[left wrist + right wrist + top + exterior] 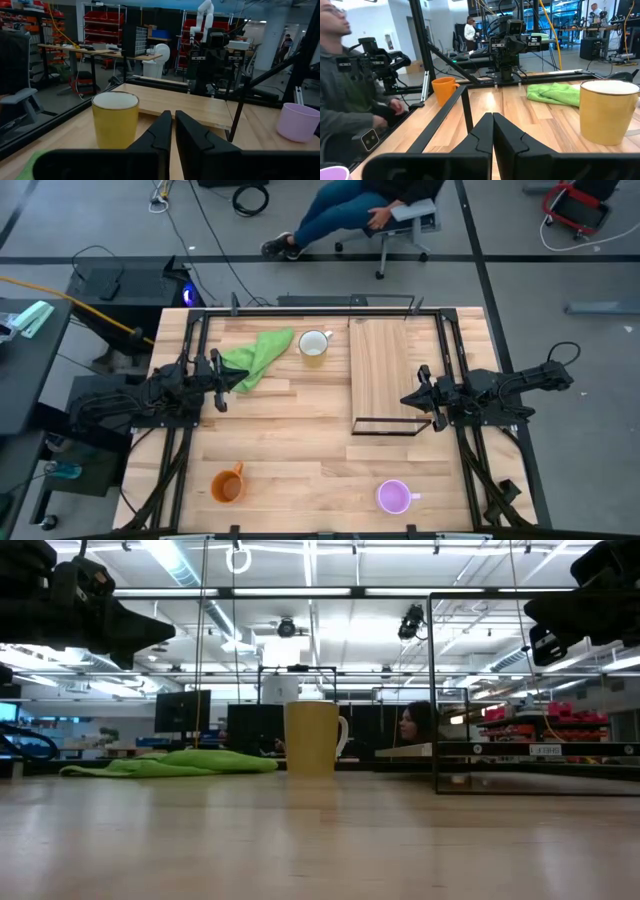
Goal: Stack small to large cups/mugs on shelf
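A yellow mug [314,345] with a white inside stands upright on the table at the far middle, beside the green cloth [258,358]. Near the front edge stand an orange mug [228,486] to the left and a light purple mug [393,497] to the right. The shelf [385,370], a light-wood board, lies flat at the right of centre, and a thin black frame [390,425] stands at its near end. My left gripper [173,135] hovers shut at the table's left side. My right gripper [493,132] hovers shut at the right side, beside the frame. Both point level toward the middle and hold nothing.
Black rails [190,330] run along the table's left, right and far edges. A person sits on a chair [400,225] beyond the far edge, and in the right wrist view a person [350,85] shows at the table's near side. Bare tabletop [310,450] lies between the mugs.
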You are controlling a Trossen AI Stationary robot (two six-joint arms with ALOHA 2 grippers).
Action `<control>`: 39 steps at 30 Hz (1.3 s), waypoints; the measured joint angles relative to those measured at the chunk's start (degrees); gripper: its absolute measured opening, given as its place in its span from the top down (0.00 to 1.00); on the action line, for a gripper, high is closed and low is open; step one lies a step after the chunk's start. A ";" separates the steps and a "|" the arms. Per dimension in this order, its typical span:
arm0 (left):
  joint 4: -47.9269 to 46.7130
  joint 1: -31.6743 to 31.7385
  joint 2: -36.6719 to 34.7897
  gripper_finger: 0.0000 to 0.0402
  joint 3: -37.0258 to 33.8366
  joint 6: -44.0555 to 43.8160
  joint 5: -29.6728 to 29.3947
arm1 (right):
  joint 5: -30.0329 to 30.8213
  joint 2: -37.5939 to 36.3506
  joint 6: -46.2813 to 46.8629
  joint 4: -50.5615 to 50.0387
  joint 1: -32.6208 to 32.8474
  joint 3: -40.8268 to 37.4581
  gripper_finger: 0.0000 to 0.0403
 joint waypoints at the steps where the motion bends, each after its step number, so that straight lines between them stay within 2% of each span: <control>1: 0.01 0.00 -0.02 0.92 0.00 0.00 0.00 | 0.00 0.00 0.00 0.00 0.02 0.02 0.97; 39: 0.00 0.00 -0.02 0.92 0.00 0.00 0.00 | 0.02 0.00 0.00 0.01 0.02 0.01 0.97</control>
